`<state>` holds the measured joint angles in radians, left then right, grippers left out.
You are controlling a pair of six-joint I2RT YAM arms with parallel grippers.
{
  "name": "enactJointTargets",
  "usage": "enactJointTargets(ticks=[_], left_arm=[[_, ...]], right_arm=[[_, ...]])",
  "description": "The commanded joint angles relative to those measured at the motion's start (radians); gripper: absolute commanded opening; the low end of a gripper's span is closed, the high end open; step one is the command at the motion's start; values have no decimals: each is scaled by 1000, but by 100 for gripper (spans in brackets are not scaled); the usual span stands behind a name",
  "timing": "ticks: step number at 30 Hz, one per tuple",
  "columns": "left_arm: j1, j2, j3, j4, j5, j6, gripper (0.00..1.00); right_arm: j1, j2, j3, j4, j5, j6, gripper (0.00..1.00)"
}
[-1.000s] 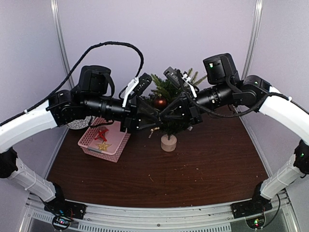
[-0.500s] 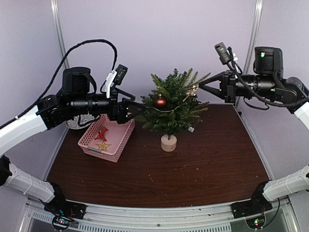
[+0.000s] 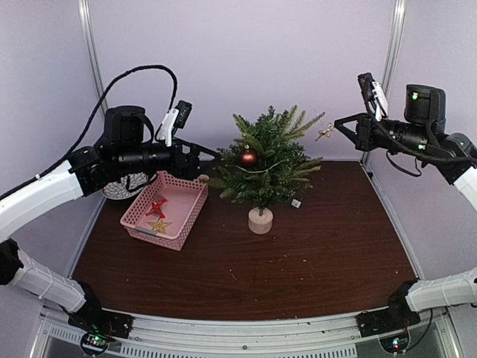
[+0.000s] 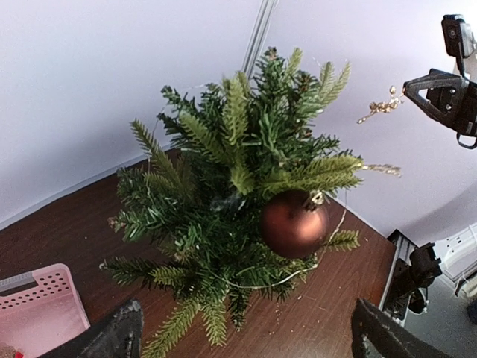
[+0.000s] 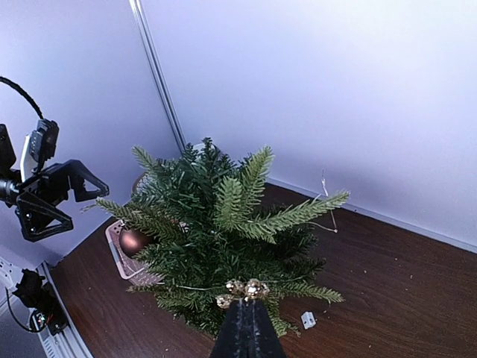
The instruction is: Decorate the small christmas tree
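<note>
The jaws of the left gripper (image 3: 208, 159) are wide open and empty, just left of the small christmas tree (image 3: 264, 165) on the table (image 3: 335, 239). The right gripper (image 3: 337, 123) is shut on a gold bead string (image 3: 323, 134) beside the treetop. If the string snags on a branch, a pull might tip the tree.

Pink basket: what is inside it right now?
Inside the pink basket lie a red star-shaped ornament and a gold star. The left arm partly covers its far rim, so anything there cannot be seen.

White links (image 3: 36, 195) — black joints (image 3: 123, 124), cables (image 3: 141, 70)
</note>
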<state>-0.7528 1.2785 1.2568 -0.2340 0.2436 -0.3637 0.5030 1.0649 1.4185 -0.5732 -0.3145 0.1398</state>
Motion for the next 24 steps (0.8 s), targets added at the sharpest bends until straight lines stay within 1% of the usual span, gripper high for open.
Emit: enactJointTargets(ticks=[1,4,7,10,14,18,24], left_arm=[[18,22,31,47,5,-13,98],[25,21,28,42,2,-15,98],[28,17,20,39,-7,-16,98],[30,10,9,38,-15,-16,98],[35,0,-4,31,-27,-22,98],[36,-1,-13,41,-31,-33,98],[38,13,-5,43,-28,-34,98]], right_arm=[[-5,43,-18,127,-33,43,0],[1,75,3,168,-75,46,0],[12,92,10,173,-78,43,0],[13,79,-5,146,-52,29,0],[1,17,-57,89,21,27,0],[-40,-36,-129,116,17,98,0],[-57,-24,-247,233,16,222,0]])
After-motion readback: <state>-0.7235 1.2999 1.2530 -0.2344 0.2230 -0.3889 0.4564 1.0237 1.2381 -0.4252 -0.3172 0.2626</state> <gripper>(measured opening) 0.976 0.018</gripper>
